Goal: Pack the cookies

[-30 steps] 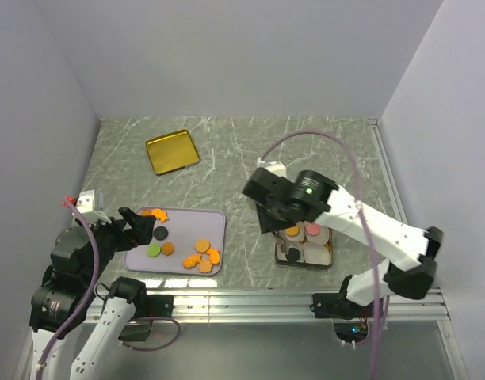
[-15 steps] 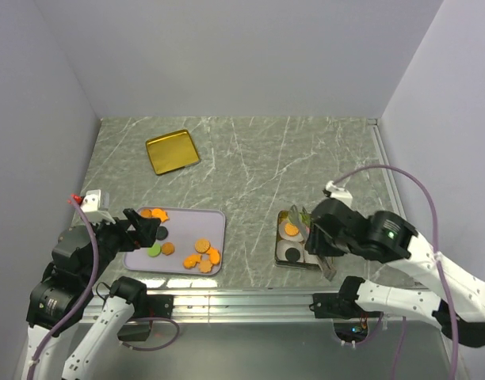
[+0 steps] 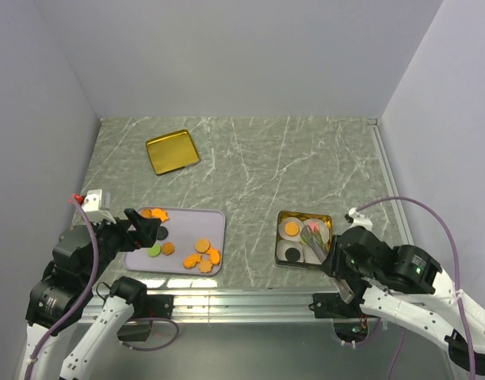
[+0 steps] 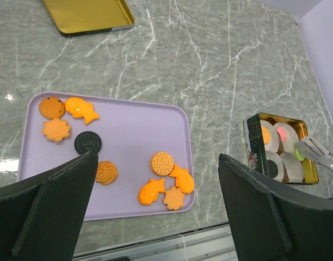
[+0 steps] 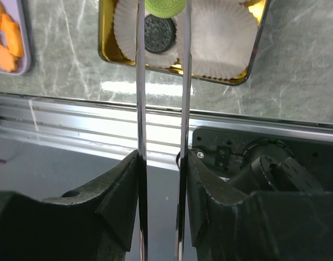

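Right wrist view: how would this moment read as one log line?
right fingers: clamped on tongs holding green cookie, over tin | left fingers: open, above purple tray | tin: black cookie in paper cup

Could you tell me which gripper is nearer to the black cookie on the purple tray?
Left. The left gripper hovers beside the black cookie, at the left end of the purple tray; the right gripper is far off, over the cookie tin.

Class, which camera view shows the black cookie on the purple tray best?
Left wrist: the black cookie lies unobstructed, its embossed face readable. Top external shows it only as a small dark dot. Right wrist catches just a corner of the tray, not this cookie.
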`<state>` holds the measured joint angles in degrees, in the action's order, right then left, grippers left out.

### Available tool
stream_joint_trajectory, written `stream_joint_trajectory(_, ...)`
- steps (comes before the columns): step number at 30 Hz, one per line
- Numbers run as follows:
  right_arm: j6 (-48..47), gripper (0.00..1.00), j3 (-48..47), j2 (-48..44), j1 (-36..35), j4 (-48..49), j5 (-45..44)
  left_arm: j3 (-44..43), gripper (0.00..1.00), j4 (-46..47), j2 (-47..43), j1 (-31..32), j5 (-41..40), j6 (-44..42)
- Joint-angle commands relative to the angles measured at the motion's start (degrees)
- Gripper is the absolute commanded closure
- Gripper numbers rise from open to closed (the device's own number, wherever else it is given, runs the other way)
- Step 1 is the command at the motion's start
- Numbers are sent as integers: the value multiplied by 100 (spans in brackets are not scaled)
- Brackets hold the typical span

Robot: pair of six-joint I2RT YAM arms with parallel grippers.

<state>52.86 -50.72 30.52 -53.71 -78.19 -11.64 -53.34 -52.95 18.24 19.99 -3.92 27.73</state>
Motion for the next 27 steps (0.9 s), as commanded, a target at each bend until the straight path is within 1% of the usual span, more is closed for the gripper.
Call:
stream_joint_trajectory(1,-21,62,159,-458,45,-495,-22,-45,1,136,83,31,-73,-13)
stream_joint_trajectory(4,-4,68,168,-696,54,-495,-93,-45,1,136,92,49,-82,-13)
stream_joint_trajectory(7,31,68,159,-653,71,-513,-84,-45,1,136,110,67,-91,-13)
stream_joint_trajectory(11,31,58,150,-618,89,-504,-40,-45,1,136,145,75,-91,-13)
stream_joint_trajectory(13,-47,55,141,-723,107,-513,30,-45,1,136,145,84,-100,-4)
stream_joint_trajectory(17,-127,43,141,-986,107,-521,206,-45,2,136,145,102,-109,-4)
stream_joint_trajectory(20,-74,41,141,-1075,107,-513,180,-45,2,136,171,102,-109,-4)
stream_joint_trajectory(27,-109,40,132,-952,115,-513,127,-53,2,118,180,102,-117,-4)
